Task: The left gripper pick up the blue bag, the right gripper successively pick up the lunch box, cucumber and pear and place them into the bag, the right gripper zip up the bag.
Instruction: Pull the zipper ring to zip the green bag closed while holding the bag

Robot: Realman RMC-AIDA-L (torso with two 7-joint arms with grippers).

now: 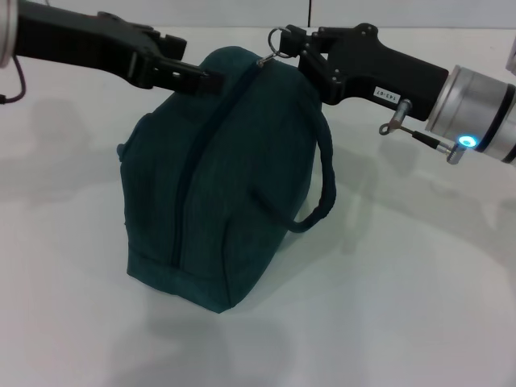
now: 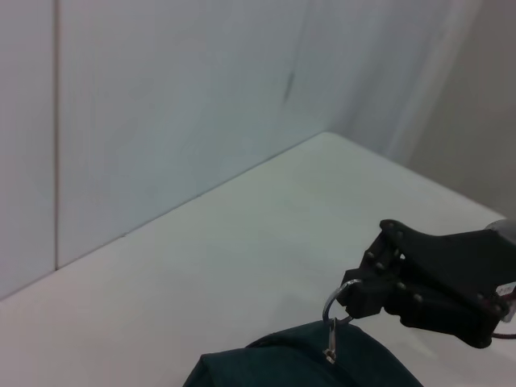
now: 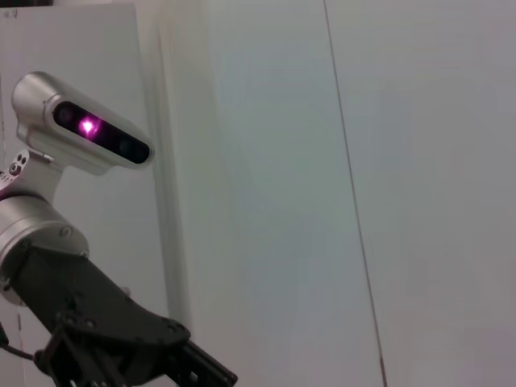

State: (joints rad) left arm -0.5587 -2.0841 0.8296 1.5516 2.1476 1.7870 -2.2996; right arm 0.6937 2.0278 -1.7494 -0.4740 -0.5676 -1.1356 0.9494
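Note:
The blue bag point(image 1: 218, 177) stands on the white table point(image 1: 387, 306), bulging, its zip line running closed from the front end up to the top. At the bag's top far edge my left gripper point(image 1: 210, 79) is open. My right gripper point(image 1: 292, 48) is at the bag's top end, shut on the metal ring of the zip pull point(image 1: 276, 40). The left wrist view shows that ring point(image 2: 339, 300) held by the right gripper point(image 2: 359, 297) just above the bag point(image 2: 306, 363). The lunch box, cucumber and pear are out of view.
One dark carry handle point(image 1: 321, 189) loops out from the bag's right side. Bare white table surrounds the bag, with a wall point(image 2: 161, 105) behind it. The right wrist view shows the left arm point(image 3: 105, 330) and its wrist camera point(image 3: 81, 129).

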